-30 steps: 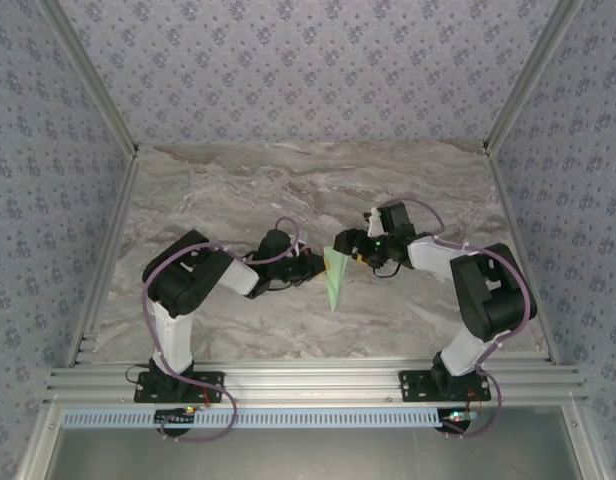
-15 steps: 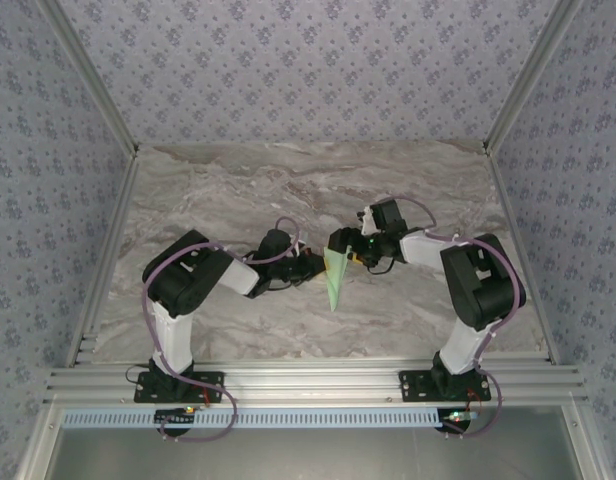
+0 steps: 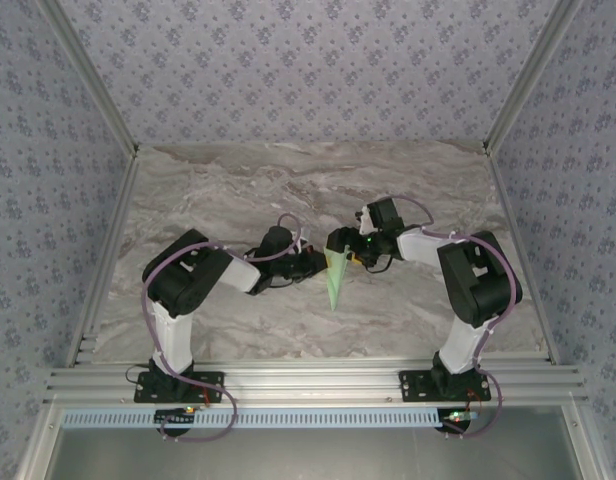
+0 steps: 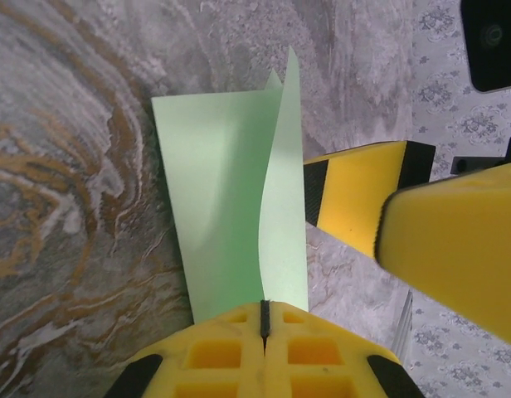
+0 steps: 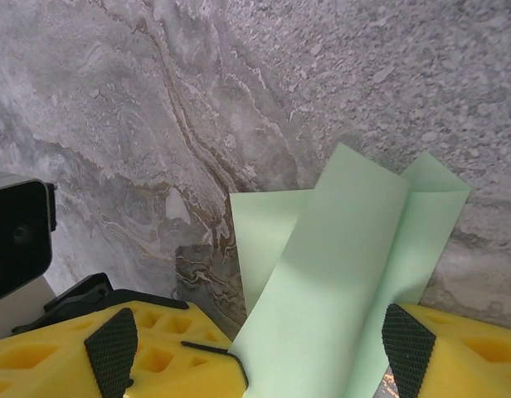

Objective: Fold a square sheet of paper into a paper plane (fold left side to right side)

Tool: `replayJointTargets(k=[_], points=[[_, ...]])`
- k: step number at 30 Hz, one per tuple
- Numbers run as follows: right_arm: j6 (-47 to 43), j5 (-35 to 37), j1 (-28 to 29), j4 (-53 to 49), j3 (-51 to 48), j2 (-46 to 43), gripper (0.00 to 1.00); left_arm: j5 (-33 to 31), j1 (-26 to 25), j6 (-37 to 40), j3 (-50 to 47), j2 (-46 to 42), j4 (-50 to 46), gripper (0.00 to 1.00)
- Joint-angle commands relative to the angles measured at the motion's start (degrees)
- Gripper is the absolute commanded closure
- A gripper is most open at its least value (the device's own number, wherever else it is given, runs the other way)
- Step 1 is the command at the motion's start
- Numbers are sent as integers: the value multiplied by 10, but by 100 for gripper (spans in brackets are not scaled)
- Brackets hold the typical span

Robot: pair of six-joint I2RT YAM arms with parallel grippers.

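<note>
**A:** Where is the paper sitting right now?

**B:** It is held up on edge just above the marble table, near the middle, between the 2 arms. From above it is looking like a long narrow wedge rather than a square, with its point aiming toward the arm bases.

**A:** And what are the grippers doing?

**B:** The left gripper is pinching 1 edge of the paper, its jaws pressing together with the sheet caught in the seam. The right gripper is standing spread wide, with 1 finger on each side of the paper. I am not seeing it clamping anything.

**A:** So how far along is the task looking?

**B:** I am judging it as mid-fold. The left wrist view is showing 1 flatter layer held above the table and a 2nd flap rising and curving along a lengthwise crease. The right wrist view is showing creased panels, so some folding is looking done already.

**A:** What is remaining?

**B:** The raised flap is not lying over on the right side yet, and nothing is pressing it flat. I am guessing that laying it down and sharpening the crease are both waiting. I am not managing to count the layers from here.
</note>
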Motion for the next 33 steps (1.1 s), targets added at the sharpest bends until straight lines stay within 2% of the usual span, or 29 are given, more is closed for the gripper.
replayJointTargets(k=[1, 33], points=[[-11, 24, 6, -38, 6, 24, 17, 11, 7, 20, 16, -20, -12, 100], [-47, 29, 12, -59, 11, 31, 16, 34, 19, 67, 50, 35, -46, 100]])
